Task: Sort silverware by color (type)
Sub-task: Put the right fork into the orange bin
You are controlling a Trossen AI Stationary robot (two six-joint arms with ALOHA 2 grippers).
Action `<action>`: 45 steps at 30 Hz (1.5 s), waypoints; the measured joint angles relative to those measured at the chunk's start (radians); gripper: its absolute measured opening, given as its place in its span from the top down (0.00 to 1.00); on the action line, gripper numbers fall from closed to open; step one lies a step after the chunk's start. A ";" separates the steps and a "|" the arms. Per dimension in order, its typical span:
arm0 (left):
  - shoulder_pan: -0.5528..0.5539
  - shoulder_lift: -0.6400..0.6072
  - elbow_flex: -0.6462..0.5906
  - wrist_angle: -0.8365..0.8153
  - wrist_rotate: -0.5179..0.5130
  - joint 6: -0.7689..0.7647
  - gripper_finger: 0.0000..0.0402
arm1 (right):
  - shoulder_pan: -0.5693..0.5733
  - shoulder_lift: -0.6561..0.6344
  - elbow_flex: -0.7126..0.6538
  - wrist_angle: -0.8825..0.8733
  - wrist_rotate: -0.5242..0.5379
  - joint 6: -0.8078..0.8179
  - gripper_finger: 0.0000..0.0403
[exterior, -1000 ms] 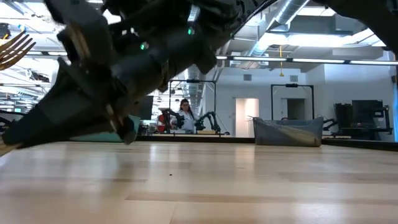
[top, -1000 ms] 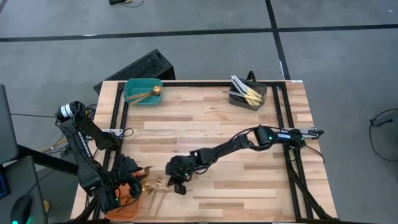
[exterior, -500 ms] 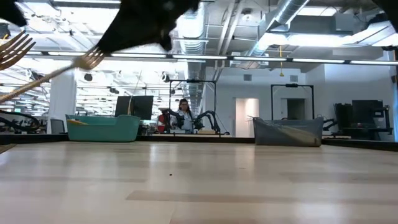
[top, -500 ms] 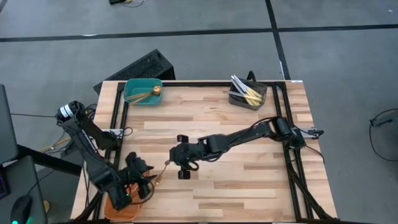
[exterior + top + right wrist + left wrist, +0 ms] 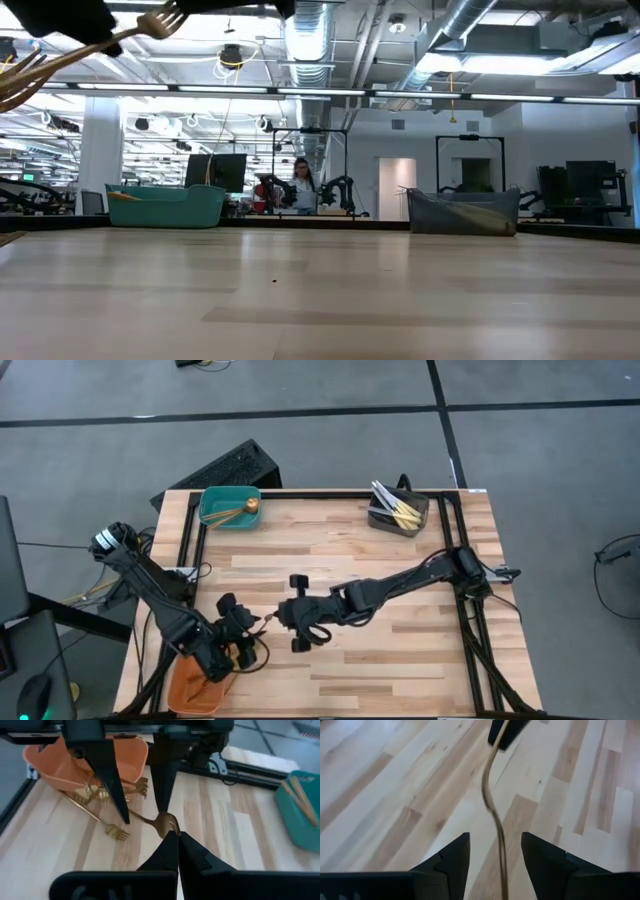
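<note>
Above the table's front-left area, a gold fork (image 5: 161,824) is pinched by the right gripper (image 5: 177,836) between the spread left gripper's (image 5: 492,851) fingers; release is best delayed until those fingers are pressed together.

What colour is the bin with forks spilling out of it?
Orange bin, clearest in the right wrist view.

We look down on a light wooden desk (image 5: 330,560) standing on grey floor (image 5: 300,390). A teal bin (image 5: 229,507) sits at its far left corner and a dark grey bin (image 5: 398,512) at its far right. An orange bin (image 5: 190,690) sits at the near left edge. Level across the desk, we see a person (image 5: 298,186) seated far back in the room.
</note>
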 joint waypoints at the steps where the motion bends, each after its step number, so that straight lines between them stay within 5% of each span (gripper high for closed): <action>1: 0.008 0.000 0.000 0.011 0.000 0.020 0.59 | 0.005 0.000 0.000 0.006 0.015 -0.010 0.95; 7: 0.036 0.000 0.000 0.041 -0.002 0.102 0.65 | 0.027 0.000 0.000 0.019 0.087 -0.049 0.95; 13: 0.037 0.000 0.000 0.043 -0.004 0.129 0.96 | 0.027 0.000 0.000 0.031 0.085 -0.060 0.94; 22: -0.016 0.000 0.191 -0.121 0.026 0.144 0.99 | 0.039 -0.020 0.000 -0.003 0.181 -0.075 0.75; 33: -0.221 -0.001 0.340 -0.375 0.158 -0.191 1.00 | 0.030 -0.100 -0.013 -0.201 0.288 0.044 0.63; 40: -0.370 0.000 0.131 -0.295 0.124 -0.584 1.00 | 0.013 -0.094 -0.092 -0.173 0.181 0.117 0.63; 45: -0.400 0.001 -0.032 -0.136 0.177 -0.700 1.00 | -0.009 -0.092 -0.173 -0.030 0.058 0.130 0.63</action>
